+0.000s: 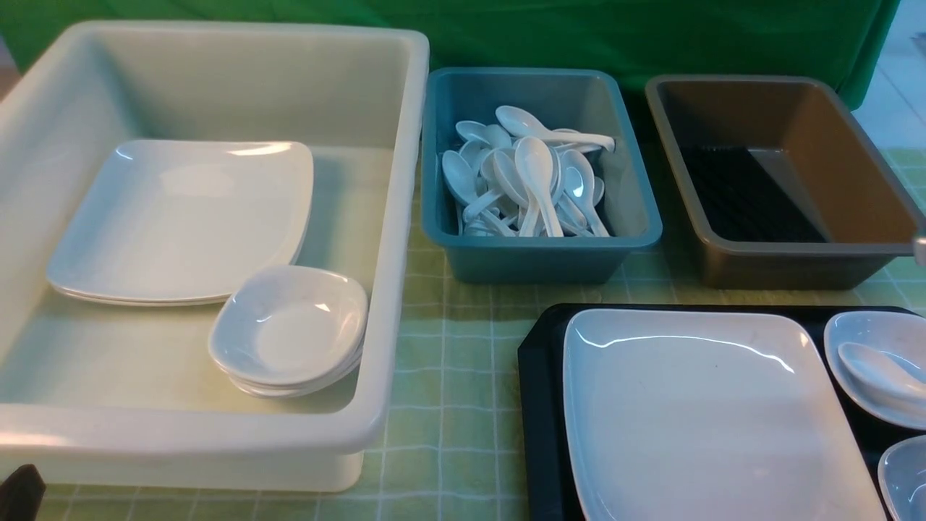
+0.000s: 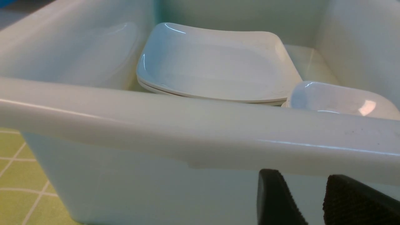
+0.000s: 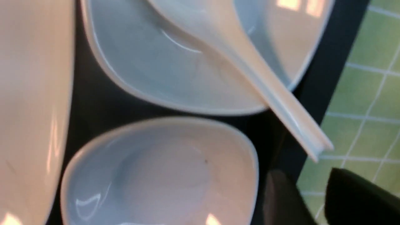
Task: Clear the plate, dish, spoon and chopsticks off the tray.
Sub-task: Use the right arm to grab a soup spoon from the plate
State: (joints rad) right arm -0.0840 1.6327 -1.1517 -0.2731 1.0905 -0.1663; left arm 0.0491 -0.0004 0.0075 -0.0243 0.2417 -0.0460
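Right jaws are hovering open near the spoon (image 3: 237,62), lying in a dish (image 3: 140,62) on the tray (image 1: 539,405) beside the plate (image 1: 694,412), a handle pinch looking due next; left jaws are idling open.

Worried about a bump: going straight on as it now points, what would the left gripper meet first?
Probably the near wall of the white bin, just below its rim; the left gripper looks close, though depth is unclear.
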